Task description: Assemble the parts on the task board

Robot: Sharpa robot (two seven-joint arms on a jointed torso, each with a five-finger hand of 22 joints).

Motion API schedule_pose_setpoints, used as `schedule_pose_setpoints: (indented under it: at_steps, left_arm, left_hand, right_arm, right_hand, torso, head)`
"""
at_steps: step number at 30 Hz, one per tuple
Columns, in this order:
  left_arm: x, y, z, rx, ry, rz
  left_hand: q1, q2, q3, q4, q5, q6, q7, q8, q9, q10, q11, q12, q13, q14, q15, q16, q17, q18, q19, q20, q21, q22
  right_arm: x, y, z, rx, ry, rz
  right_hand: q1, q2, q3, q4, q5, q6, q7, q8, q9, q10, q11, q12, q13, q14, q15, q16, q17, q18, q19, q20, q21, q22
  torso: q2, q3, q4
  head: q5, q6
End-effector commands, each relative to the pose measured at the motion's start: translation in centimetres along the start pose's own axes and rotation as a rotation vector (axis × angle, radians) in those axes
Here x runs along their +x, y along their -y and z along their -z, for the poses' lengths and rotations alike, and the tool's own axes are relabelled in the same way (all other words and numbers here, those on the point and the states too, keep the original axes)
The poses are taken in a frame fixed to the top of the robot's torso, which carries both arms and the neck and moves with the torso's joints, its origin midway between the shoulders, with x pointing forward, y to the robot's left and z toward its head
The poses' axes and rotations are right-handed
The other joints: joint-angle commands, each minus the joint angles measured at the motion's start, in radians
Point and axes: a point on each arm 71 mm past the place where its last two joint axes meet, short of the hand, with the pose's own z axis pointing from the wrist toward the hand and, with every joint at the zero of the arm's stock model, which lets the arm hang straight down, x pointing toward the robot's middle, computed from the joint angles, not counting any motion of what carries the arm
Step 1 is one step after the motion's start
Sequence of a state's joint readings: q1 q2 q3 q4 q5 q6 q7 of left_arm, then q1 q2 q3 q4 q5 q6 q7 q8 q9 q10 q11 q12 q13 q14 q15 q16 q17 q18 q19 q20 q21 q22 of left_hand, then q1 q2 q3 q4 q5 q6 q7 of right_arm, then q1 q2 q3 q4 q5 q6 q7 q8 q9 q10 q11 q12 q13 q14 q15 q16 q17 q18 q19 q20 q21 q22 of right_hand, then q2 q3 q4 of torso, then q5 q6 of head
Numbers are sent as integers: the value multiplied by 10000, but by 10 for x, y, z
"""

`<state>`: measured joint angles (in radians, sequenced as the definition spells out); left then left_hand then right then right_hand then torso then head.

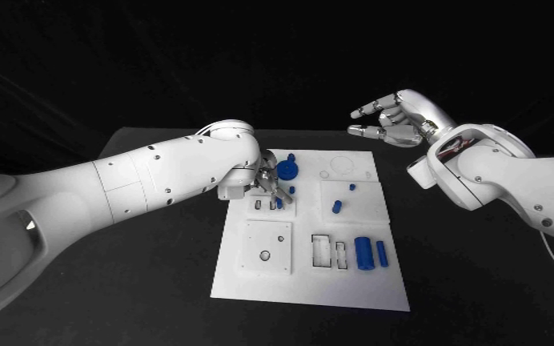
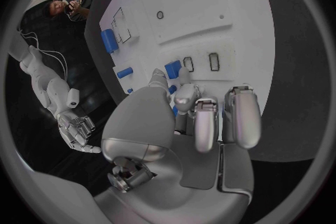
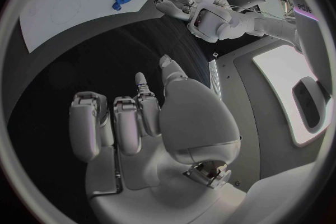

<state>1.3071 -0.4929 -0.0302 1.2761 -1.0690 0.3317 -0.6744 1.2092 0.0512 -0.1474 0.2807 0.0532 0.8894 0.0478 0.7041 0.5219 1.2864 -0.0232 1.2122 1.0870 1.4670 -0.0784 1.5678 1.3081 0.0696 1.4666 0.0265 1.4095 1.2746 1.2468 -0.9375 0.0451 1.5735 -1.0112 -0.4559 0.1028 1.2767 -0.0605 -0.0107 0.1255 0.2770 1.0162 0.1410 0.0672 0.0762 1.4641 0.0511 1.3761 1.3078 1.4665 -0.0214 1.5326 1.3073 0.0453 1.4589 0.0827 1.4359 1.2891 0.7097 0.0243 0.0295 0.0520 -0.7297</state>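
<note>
Head view: black table (image 1: pixel 138 298) (white task board (image 1: pixel 311 282)).

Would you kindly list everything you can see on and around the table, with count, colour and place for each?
Table: one, black, under everything.
Task board: one, white, middle of the table.
Round part: one, blue, far end of the board near the left hand.
Small parts: two, blue, middle of the board, toward its right side.
Long parts: two, blue, side by side at the board's near right.
Part at the fingers: one, blue, at the left hand's fingertips on the board; hold unclear.
Left hand: silver, over the board's far left.
Right hand: silver, raised beyond the board, holding nothing.
</note>
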Motion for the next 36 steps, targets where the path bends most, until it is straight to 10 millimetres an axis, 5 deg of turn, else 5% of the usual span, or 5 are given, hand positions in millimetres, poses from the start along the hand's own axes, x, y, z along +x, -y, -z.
schedule_pose_setpoints:
  at_steps: [1, 17, 20, 22, 36]
  left_arm:
    - [2, 3, 0, 63, -197, -98]
    - [1, 3, 0, 179, -120, 362]
    - [1, 3, 0, 236, -100, 601]
    - [1, 2, 0, 279, -67, 773]
    - [2, -5, 9, 547, 639, 1675]
  left_hand:
    - [116, 12, 71, 7, 21, -78, -9, 60, 20, 95, 1, 61, 15, 1038, -65, 30, 2627, -135, 187, -35, 27, 13]
    - [2372, 554, 2327, -858, 298, -412, -133, -193, 153, -23, -134, -88, -24, 1038, -199, 30, 2627, -119, 151, -159, -9, -2]
    - [2501, 39, 3686, -865, 781, -472, -52, -252, 214, -34, -11, -191, -76, 1038, -187, 30, 2627, -131, 137, -106, -39, -26]
    - [1891, -978, 5823, -545, 731, -437, -32, -160, 422, 64, 134, -216, -92, 1038, -158, 30, 2627, -110, 140, -75, -52, -5]
    - [865, -1804, 8255, -1246, 682, -463, -36, 186, 919, 257, -61, -95, 34, 1038, -121, 30, 2627, -106, 149, -88, -103, -12]
  right_arm:
    - [2, 0, 0, -36, -180, 86]
    - [2, 1, 0, 9, -237, 107]
    - [2, 1, -1, 12, -262, 137]
    - [3, 1, -1, 11, -283, 169]
    - [4, 2, -1, -14, -377, 251]
  right_hand:
    - [87, -21, -33, -22, 43, -30, -21, 48, 9, -22, 20, -27, 1333, 872, -5, -69, 1934, 140, -48, -16, -63, -9]
    - [113, -5, -32, -31, 54, -29, -21, 48, 10, -16, 20, -16, 1339, 871, -6, -73, 1928, 140, -48, -17, -65, -11]
    - [124, 3, -31, -35, 65, -28, -22, 48, 10, -13, 20, -10, 1342, 872, -6, -70, 1933, 139, -46, -17, -63, -7]
    - [124, 3, -31, -35, 65, -28, -22, 48, 10, -13, 20, -10, 1342, 872, -6, -70, 1933, 139, -46, -17, -63, -7]
    - [133, 9, -34, -37, 78, -26, -22, 49, 11, -17, 20, -17, 1337, 869, -6, -78, 1921, 140, -48, -17, -66, -12]
  torso:
    - [2, 2, -11]
    - [0, 6, -1]
    - [1, 2, -5]
    - [-1, 3, -5]
    - [-12, 27, 22]
  head:
    - [10, -6]
    - [9, -41]
    - [14, -51]
    - [19, -53]
    - [59, -18]
